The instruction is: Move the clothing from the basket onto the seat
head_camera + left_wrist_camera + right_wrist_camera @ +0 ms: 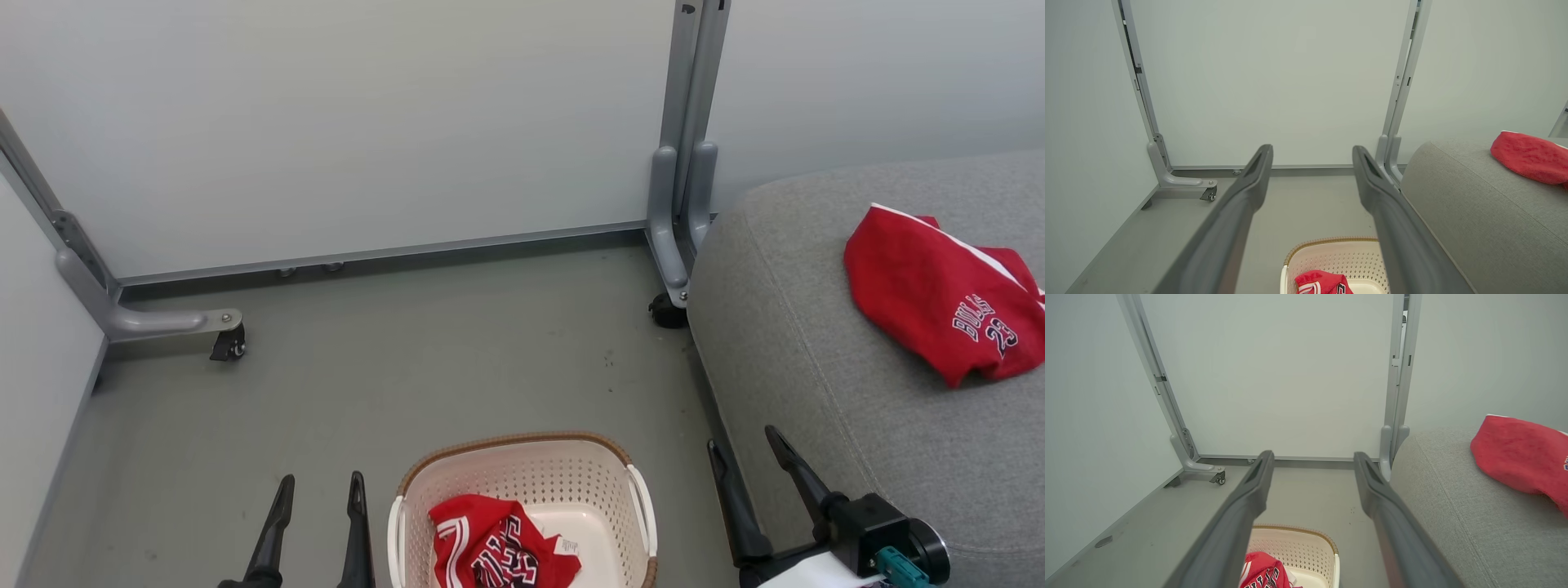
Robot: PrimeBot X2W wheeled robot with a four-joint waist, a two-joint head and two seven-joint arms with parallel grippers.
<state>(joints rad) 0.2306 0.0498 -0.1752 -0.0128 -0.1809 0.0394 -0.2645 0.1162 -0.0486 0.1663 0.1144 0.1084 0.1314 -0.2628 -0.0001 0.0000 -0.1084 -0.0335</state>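
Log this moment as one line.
left claw open, empty | right claw open, empty | BULLS 23 garment on seat | second garment in basket

Head camera high, looking down, wrist cameras lower, facing the wall (367, 122), all sharing basket (522, 478), seat (784, 359)

grey floor (367, 384) carries cream basket (522, 478) and wheeled partition feet (175, 321), grey seat (816, 367) at right bears red BULLS 23 garment (931, 286)
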